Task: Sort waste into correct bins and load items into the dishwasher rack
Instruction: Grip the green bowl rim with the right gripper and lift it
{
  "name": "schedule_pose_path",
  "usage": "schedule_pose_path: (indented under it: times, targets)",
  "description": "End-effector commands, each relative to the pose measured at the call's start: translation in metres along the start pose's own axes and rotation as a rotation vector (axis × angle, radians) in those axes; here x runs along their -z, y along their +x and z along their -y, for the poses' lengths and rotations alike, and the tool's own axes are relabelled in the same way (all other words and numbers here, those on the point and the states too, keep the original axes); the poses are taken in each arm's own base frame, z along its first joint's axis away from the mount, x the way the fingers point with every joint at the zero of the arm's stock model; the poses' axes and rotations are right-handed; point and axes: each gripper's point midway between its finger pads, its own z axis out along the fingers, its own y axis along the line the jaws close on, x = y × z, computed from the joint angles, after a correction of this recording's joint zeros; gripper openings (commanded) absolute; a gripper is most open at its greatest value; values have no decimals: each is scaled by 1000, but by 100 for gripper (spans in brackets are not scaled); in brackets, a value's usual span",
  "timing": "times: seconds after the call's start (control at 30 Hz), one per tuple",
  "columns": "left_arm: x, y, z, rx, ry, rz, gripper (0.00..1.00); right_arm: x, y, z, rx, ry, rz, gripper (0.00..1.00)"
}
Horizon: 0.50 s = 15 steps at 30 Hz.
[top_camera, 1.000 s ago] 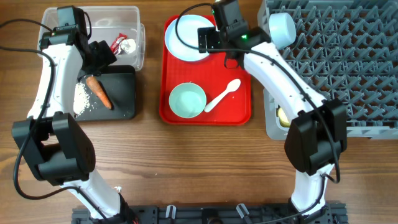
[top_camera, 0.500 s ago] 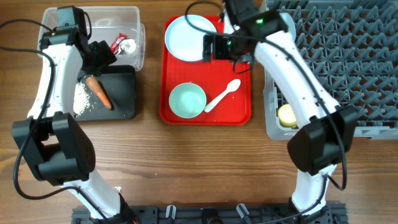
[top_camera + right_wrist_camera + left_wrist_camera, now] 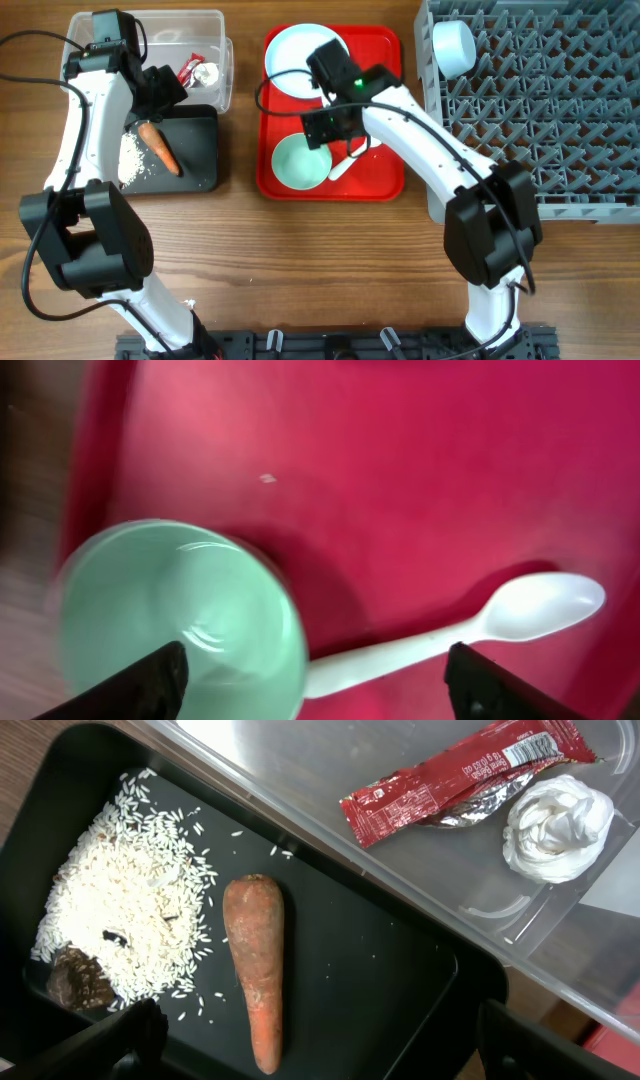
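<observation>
Beneath the right pincer (image 3: 315, 660), spread wide and empty, the white spoon (image 3: 540, 605) is laid lengthwise from beside the green bowl to past the right finger.

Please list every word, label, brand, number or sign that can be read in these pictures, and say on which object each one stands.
Red snack wrapper in the clear tub: white print and a barcode near one end, too small and blurred to read.
No other text shows: none on the black tray, red tray, bowl, spoon or rack.
</observation>
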Motion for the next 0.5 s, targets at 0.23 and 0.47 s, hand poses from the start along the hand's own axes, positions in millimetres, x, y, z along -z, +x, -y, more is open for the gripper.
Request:
schedule_pose_path:
  times: [0.23,0.47]
  targets:
    - [11,-5,3,11,17,25,100,-33,28,-12,234,-114,-69,58]
    - [11,-5,3,11,17,25,100,-44,39,-3,228,-110,-92,34]
